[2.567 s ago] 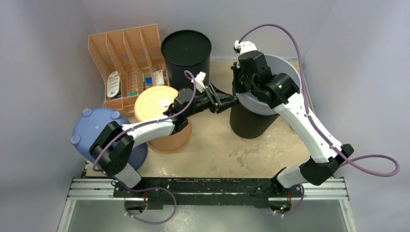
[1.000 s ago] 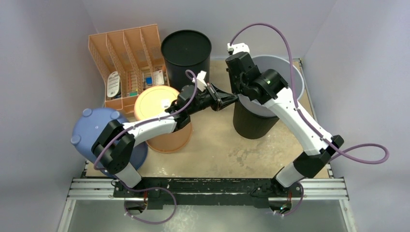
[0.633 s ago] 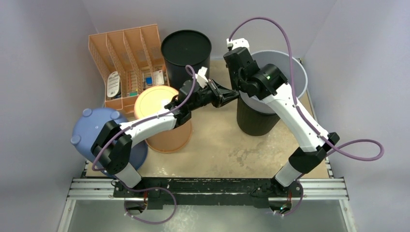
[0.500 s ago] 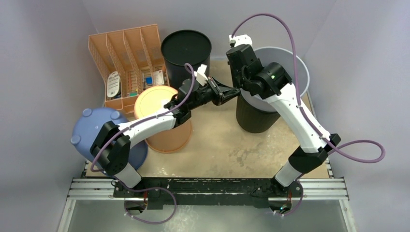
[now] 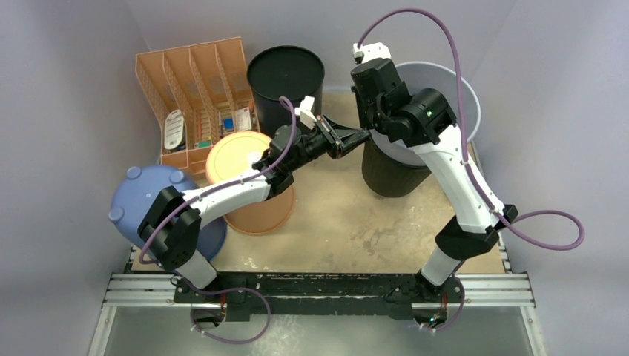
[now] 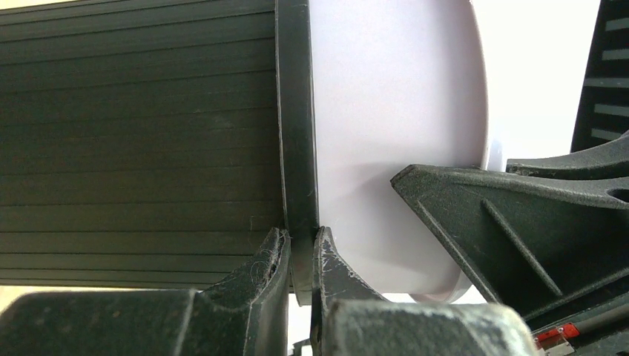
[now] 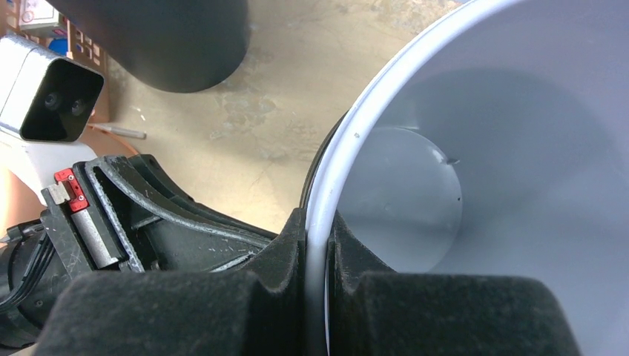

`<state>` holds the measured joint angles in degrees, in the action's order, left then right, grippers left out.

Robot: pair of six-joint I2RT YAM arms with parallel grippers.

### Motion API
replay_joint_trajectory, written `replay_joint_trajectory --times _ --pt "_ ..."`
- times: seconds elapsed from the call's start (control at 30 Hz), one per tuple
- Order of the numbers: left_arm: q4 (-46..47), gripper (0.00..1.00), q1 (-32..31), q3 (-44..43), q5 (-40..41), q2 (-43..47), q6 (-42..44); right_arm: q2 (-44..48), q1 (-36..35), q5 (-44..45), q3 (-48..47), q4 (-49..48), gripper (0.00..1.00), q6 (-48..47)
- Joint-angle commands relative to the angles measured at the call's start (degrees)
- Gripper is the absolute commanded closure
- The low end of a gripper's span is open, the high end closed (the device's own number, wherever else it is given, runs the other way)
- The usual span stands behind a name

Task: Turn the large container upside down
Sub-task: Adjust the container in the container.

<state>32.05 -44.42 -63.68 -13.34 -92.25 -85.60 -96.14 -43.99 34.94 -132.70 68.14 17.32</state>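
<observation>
The large container (image 5: 445,89) is a pale grey bucket sitting open side up inside a black ribbed bin (image 5: 389,174) at the back right. My right gripper (image 5: 372,132) is shut on the bucket's white rim (image 7: 337,159), one finger inside and one outside, as the right wrist view shows around the gripper (image 7: 317,237). My left gripper (image 5: 362,138) is shut on the black bin's rim (image 6: 295,111), just below the grey wall (image 6: 393,111), with its fingertips meeting around the left gripper (image 6: 300,256). The two grippers almost touch.
An upright black bin (image 5: 285,78) stands at the back centre. An orange file organiser (image 5: 194,96) is at the back left, an upturned orange tub (image 5: 248,182) under my left arm, and an upturned blue tub (image 5: 145,204) at the near left. Walls close in on three sides.
The right arm has drawn the grey container up and toward the back right, so more of it shows above the black bin. The left gripper has followed slightly farther back, still on the bin's rim.
</observation>
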Motion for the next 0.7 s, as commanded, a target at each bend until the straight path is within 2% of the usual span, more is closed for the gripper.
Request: replay_joint_trajectory --times 0.0,0.33,0.67 --pt "-20.07 1.0 0.97 7.06 4.22 -8.28 4.04 6.2 -2.95 0.22 -5.86 -13.02 1.0 -0.27" --pt "-19.68 1.0 2.16 8.81 4.68 -9.87 4.11 9.14 -2.95 0.38 -5.28 -12.24 1.0 0.44" --pt "-20.14 1.0 2.33 8.03 4.95 -9.58 5.0 12.79 -2.95 -2.13 3.61 -14.37 1.0 1.6"
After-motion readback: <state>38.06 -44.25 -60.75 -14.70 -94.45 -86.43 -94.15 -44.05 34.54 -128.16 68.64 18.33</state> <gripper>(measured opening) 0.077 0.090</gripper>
